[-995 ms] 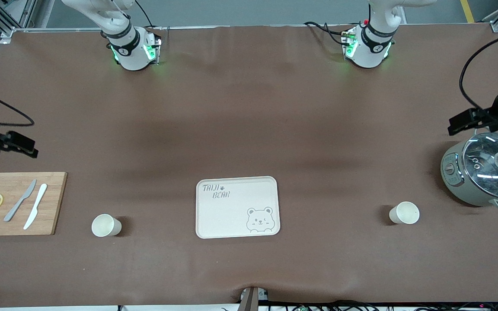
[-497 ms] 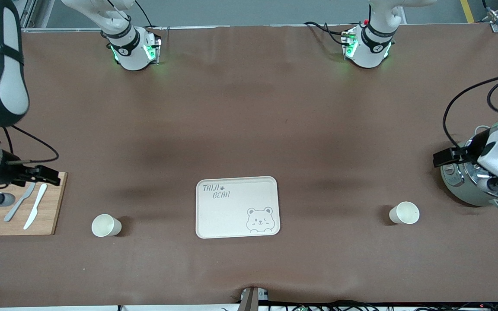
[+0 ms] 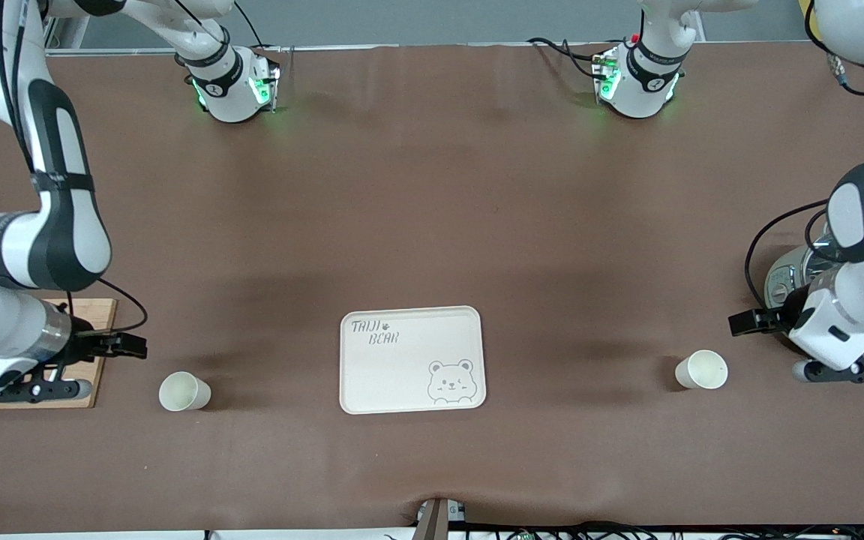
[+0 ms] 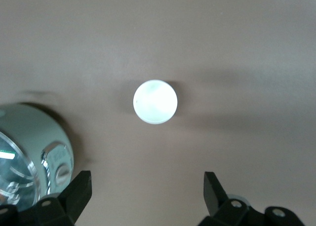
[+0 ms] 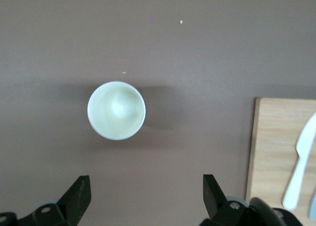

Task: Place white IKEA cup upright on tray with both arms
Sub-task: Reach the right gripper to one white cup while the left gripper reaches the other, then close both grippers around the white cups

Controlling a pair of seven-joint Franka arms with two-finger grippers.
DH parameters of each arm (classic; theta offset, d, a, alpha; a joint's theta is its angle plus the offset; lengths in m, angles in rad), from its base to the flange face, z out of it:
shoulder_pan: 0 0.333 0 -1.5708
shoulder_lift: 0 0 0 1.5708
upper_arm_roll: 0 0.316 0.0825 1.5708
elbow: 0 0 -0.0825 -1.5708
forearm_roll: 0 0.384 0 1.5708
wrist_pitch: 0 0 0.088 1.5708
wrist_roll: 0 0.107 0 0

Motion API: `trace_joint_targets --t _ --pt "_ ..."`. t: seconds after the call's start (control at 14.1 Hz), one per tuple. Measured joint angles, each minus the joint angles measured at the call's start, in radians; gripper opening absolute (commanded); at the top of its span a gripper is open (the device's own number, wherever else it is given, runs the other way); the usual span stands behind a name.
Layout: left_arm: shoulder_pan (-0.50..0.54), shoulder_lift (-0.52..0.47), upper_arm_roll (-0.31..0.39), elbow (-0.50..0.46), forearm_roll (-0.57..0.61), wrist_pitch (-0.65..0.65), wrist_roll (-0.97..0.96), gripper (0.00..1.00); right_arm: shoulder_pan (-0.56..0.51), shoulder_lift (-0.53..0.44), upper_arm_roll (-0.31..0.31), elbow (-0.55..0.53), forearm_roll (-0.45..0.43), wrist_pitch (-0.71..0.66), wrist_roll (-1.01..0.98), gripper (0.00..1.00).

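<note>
So there are 2 white cups on the brown table, both standing upright with their mouths facing up, long axis vertical. One cup [image 3: 184, 391] sits toward the right arm's end, near the wooden cutting board [image 3: 94, 375]; the other cup [image 3: 702, 369] sits toward the left arm's end, near the grey cooker [image 3: 781, 281]. The tray [image 3: 412, 359] lies flat between them, well apart from both, with its long side running along the table, and it has lettering in grey with a bear face drawn in one corner. The right gripper [image 5: 143, 199] hangs over the table just beside its cup, pointing straight down, fingers spread wide, nothing in them. The left gripper [image 4: 147, 194] does the same by the other cup, wide apart and empty too.
</note>
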Motion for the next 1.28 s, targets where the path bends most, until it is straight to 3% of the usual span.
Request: trace_joint_targets --t 0.43,1.28 --pt "0.076 0.128 0.003 -0.002 0.0 0.143 0.071 1.0 0.006 0.083 0.0 0.006 0.0 0.144 -0.013 1.0" --pt "0.074 0.276 -0.004 -0.004 0.0 0.31 0.066 1.0 0.004 0.206 -0.003 0.013 0.0 0.319 -0.016 1.0"
